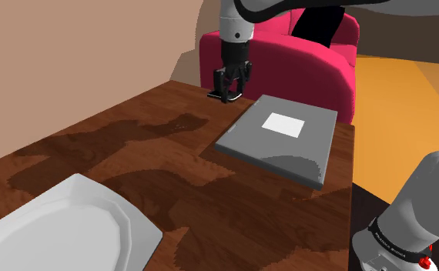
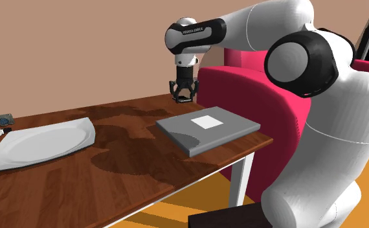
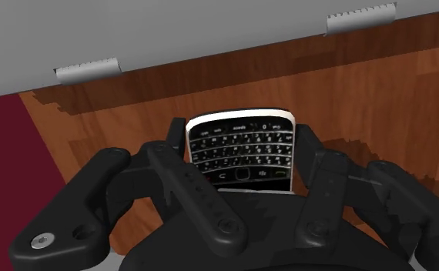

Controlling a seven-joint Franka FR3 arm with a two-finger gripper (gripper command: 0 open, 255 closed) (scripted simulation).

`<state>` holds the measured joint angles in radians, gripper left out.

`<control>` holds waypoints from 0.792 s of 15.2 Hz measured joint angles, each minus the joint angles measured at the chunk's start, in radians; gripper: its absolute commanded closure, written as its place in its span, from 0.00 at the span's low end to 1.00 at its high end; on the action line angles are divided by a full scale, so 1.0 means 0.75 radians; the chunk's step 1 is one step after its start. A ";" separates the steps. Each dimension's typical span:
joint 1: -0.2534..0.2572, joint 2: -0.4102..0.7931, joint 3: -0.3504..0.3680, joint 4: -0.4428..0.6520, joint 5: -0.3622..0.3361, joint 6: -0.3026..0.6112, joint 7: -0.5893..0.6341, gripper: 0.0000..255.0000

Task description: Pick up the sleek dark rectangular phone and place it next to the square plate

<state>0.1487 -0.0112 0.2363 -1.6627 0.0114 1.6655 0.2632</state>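
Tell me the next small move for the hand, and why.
Probably lift straight up a little. The hand sits low over the table with its fingers against both sides of the phone, so it looks gripped; the plate lies well away across the table.

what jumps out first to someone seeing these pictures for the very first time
The black gripper, at the wooden table's far edge in the shoulder view, clasps a dark keypad phone. Right behind it stands a bright crimson armchair. On the table lie a flat grey slab with a white square, near the gripper, and a big white plate at that view's lower left.
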 measured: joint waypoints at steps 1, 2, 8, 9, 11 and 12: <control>-0.001 0.006 -0.001 0.026 -0.001 -0.020 -0.002 1.00; 0.000 0.008 0.000 0.050 -0.002 -0.043 0.000 1.00; 0.030 -0.001 0.030 0.092 0.000 -0.093 0.061 1.00; 0.044 -0.022 0.045 0.061 0.006 -0.082 0.089 1.00; 0.077 -0.024 0.079 0.070 0.006 -0.092 0.155 1.00; 0.091 -0.032 0.095 0.060 0.008 -0.089 0.185 1.00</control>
<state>0.2173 -0.0354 0.3075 -1.6179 0.0177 1.5987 0.4022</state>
